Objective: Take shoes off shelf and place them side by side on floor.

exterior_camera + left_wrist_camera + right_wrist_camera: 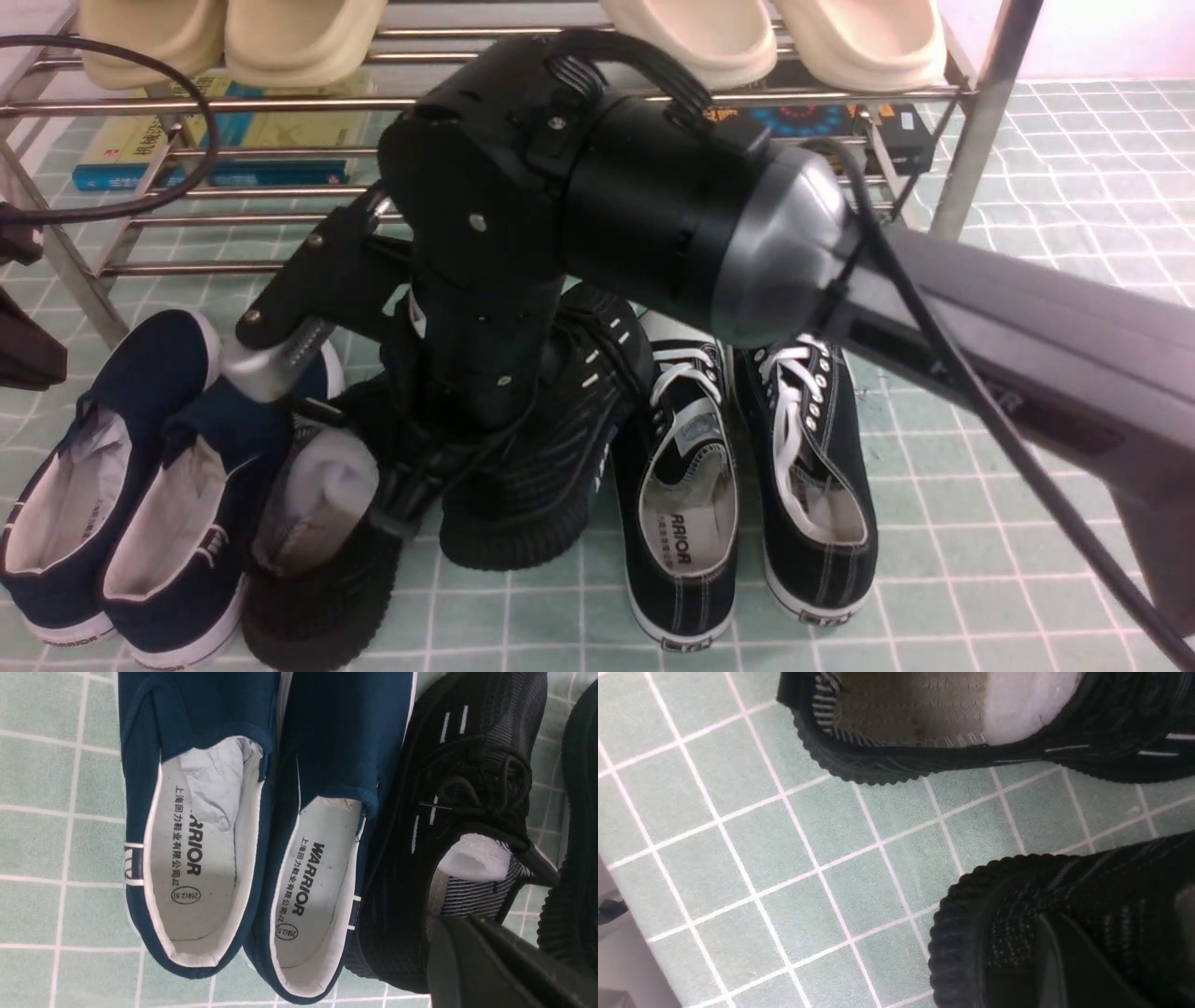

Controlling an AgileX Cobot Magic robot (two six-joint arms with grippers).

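Soft, even light, faint shadows on the floor (pixel 934 523), glints along the shelf (pixel 280 105), slight blur throughout

A pale mint-green tiled floor (pixel 1027 523) with white grid lines fills the front view from 3 round to 9 o'clock. A low rack of shiny chrome tubes (pixel 973 140) spans 10 to 1 o'clock, its slanted legs standing on the tiles. Behind it, at 1 o'clock, shows a pale pinkish wall (pixel 1102 37). The light is soft and even.
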